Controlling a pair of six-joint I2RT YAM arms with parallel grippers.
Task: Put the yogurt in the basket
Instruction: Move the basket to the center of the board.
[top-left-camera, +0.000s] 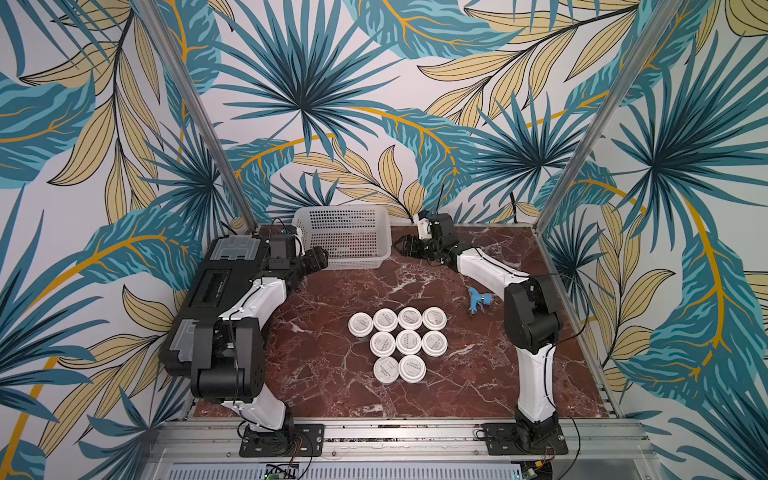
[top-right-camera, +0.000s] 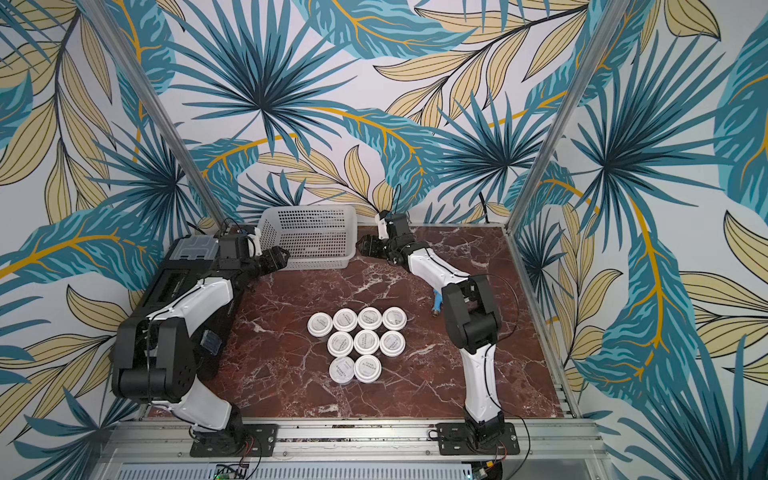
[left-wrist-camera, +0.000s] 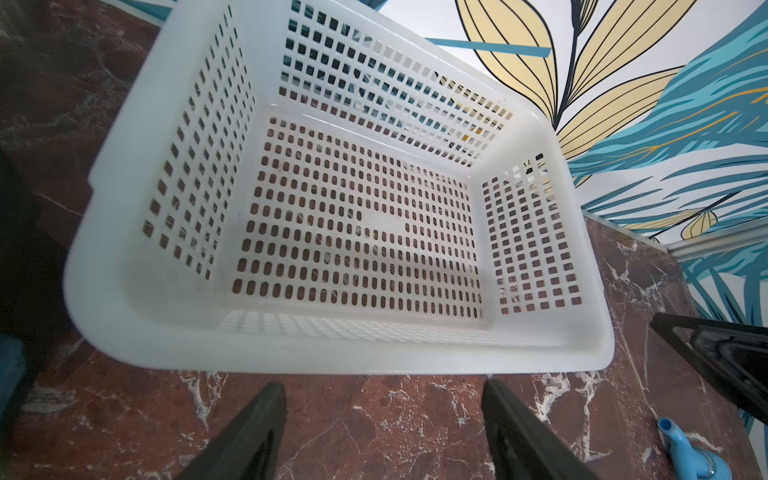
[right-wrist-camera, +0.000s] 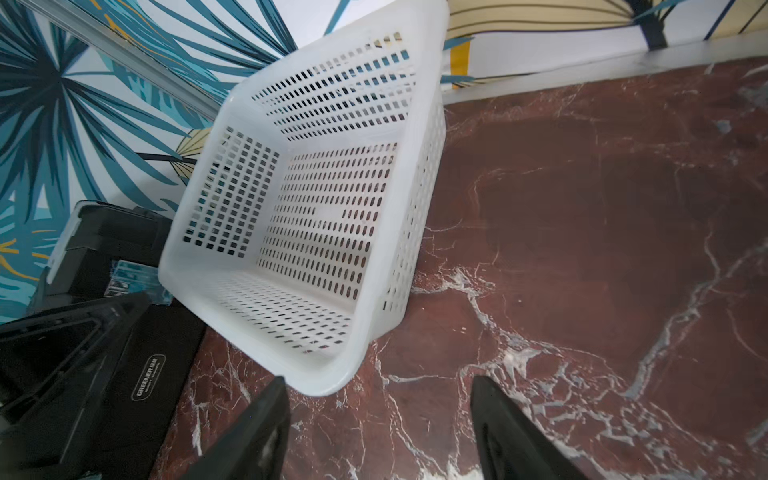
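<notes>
- Your left gripper (left-wrist-camera: 382, 432) and right gripper (right-wrist-camera: 376, 428): jaws apart, both empty, flanking the empty basket (top-left-camera: 345, 237), upper centre.
- 9 yogurt (top-left-camera: 409, 341) jars sit lower centre, lids touching. Grabbing 1 could knock its neighbours.

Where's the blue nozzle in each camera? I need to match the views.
In a top view: blue nozzle beside the right arm.
In a top view: half hidden behind that arm.
Left wrist: at the picture's edge, clear of the basket.
Right wrist: not in it.
Shared landmark: the white basket.
</notes>
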